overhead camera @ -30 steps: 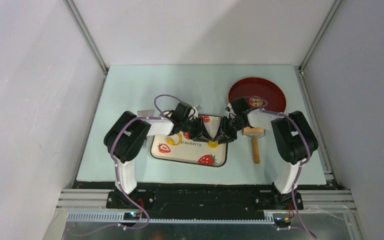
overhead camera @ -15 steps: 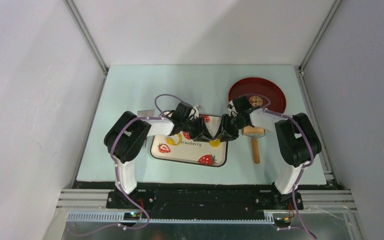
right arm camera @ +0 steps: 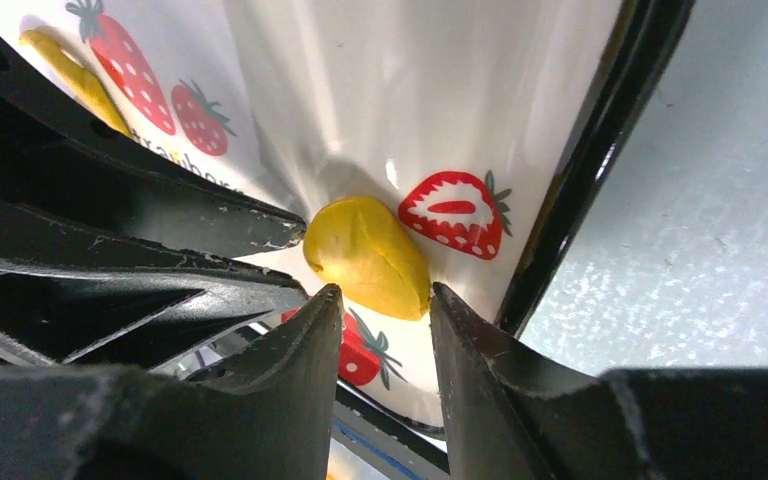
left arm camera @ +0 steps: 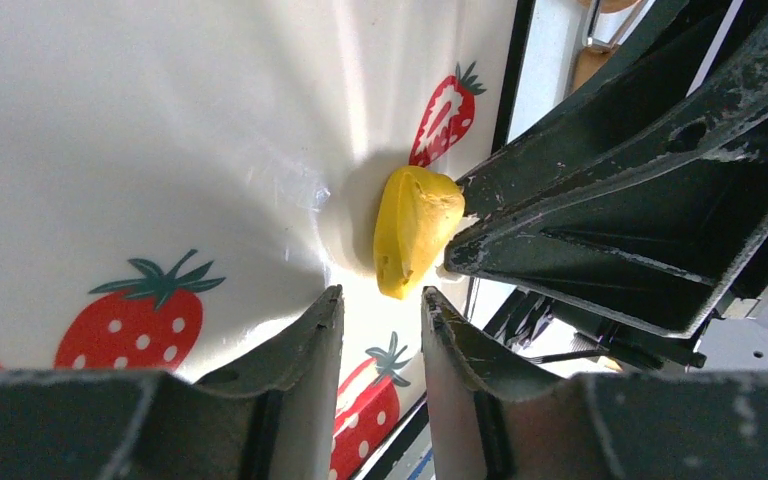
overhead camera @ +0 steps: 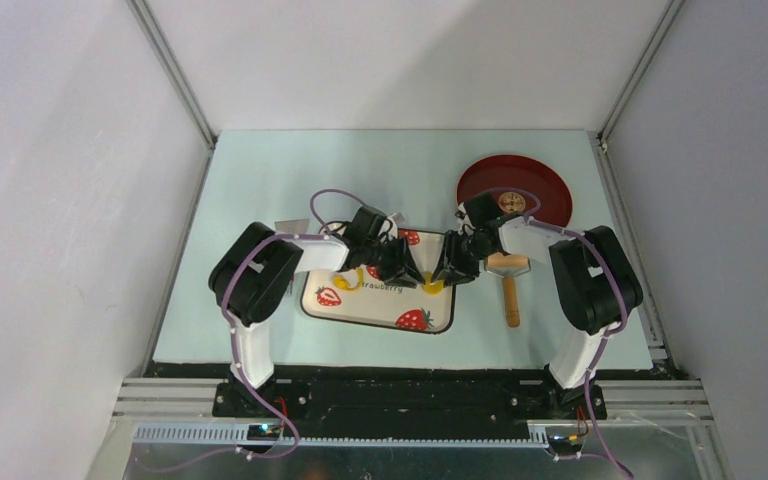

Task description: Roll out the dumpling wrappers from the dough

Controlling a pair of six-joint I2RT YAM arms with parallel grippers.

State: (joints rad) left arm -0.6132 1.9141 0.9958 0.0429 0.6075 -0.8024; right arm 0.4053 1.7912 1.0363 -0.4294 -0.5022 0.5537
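Both arms ease apart now, left gripper point(left arm camera: 380, 296) and right gripper point(right arm camera: 385, 290) narrowly parted and empty, leaving the dough point(right arm camera: 368, 257) an unrolled lump on the tray point(left arm camera: 160, 150) near its right edge

Glossy white tray point(left arm camera: 160, 120), soft matt yellow dough point(left arm camera: 415, 232), scuffed black plastic left gripper point(left arm camera: 380, 305), wooden-handled tool point(overhead camera: 511, 298).

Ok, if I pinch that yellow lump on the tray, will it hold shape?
Probably not: the dough is creased and folded, so likely soft and squashes. Lopsided, it should not roll; pushed, it may slide on the glossy tray.
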